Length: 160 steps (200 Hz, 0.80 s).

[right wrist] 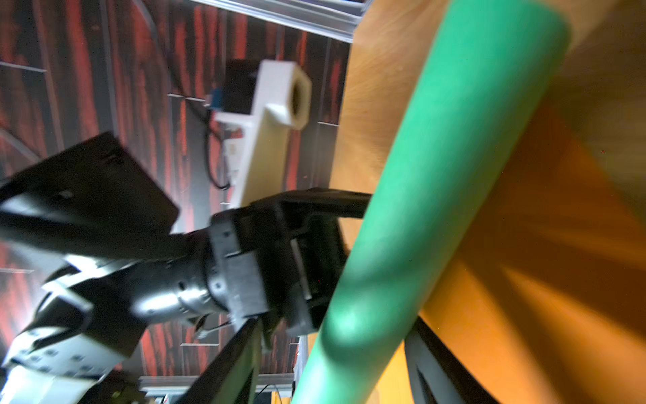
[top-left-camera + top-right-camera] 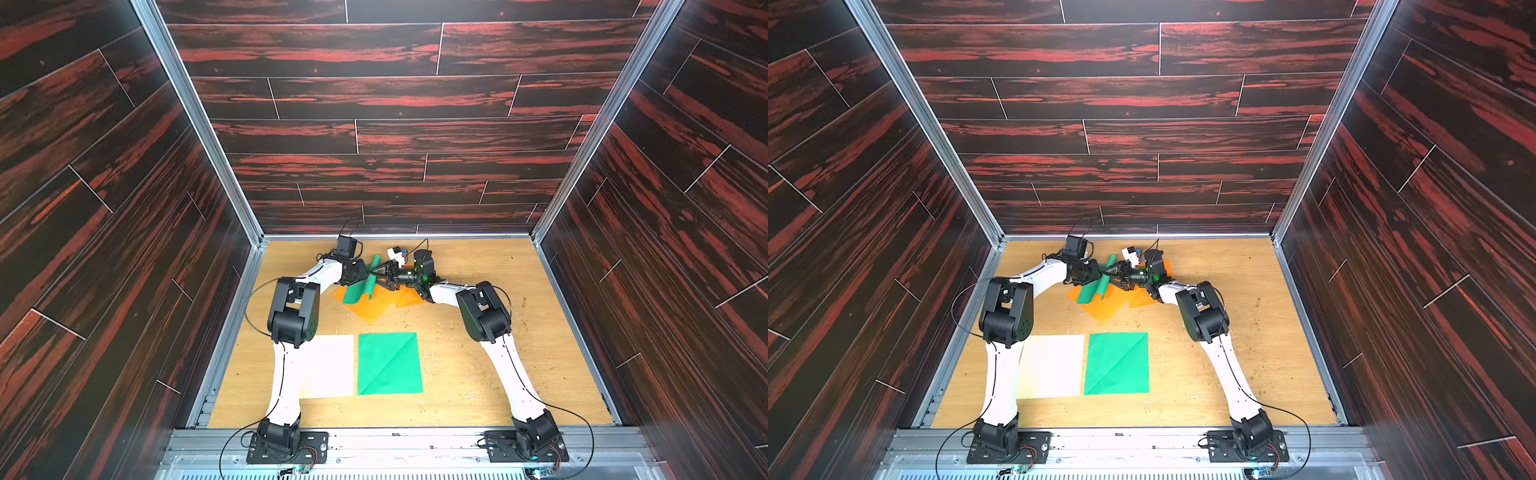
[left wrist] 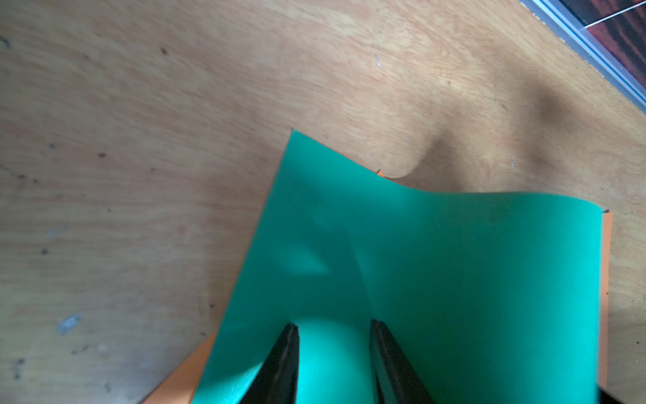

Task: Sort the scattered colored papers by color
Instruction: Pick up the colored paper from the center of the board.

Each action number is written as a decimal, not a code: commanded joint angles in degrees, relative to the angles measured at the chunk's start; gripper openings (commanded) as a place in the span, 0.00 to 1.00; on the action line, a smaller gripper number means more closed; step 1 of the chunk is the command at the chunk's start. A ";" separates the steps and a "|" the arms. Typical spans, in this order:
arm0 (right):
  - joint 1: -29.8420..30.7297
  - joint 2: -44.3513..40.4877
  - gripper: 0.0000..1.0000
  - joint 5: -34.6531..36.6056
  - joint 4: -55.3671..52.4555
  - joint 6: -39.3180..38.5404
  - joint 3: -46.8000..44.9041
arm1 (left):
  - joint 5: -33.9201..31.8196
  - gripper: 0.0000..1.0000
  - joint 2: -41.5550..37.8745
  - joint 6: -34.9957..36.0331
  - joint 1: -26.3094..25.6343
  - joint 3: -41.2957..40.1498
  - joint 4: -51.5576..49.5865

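Observation:
A bright green paper (image 2: 360, 286) curls up off the table at the back, lying over two orange papers (image 2: 371, 309) (image 2: 409, 297). My left gripper (image 3: 332, 323) is closed partway on this green sheet (image 3: 437, 262), which bulges between its fingertips. My right gripper (image 1: 334, 325) stands open, with the sheet's rolled edge (image 1: 430, 196) passing loosely between its fingers. In both top views the two grippers meet at the curl (image 2: 1096, 286). Near the front, a second green paper (image 2: 389, 363) lies flat next to a cream-white paper (image 2: 330, 365).
The back wall rail (image 2: 395, 236) runs just behind the grippers. The left arm's elbow (image 2: 293, 311) hangs over the cream-white sheet's corner. Small crumbs speckle the wooden tabletop (image 2: 478, 365) on the right.

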 commanded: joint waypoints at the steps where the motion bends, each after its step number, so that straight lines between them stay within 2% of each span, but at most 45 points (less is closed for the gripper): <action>1: 0.32 1.08 0.68 -2.41 14.07 8.60 -2.42 | 0.77 0.38 3.37 -0.07 -0.04 -1.74 -3.59; 15: 0.29 0.53 0.68 -2.18 18.37 9.83 -4.45 | 0.71 0.38 3.30 -0.05 -0.04 -1.74 -3.64; 74: 0.27 -0.91 0.69 -1.75 20.44 9.48 -10.12 | 0.63 0.38 3.11 0.08 -0.04 -1.92 -3.54; 128: 0.52 -0.17 0.70 -1.73 31.56 18.14 -13.51 | 0.76 0.38 3.11 0.17 -0.05 -1.65 -3.52; 160: 0.62 0.12 0.70 -1.81 31.67 18.94 -13.06 | 0.86 0.38 3.20 0.17 -0.03 -1.55 -3.50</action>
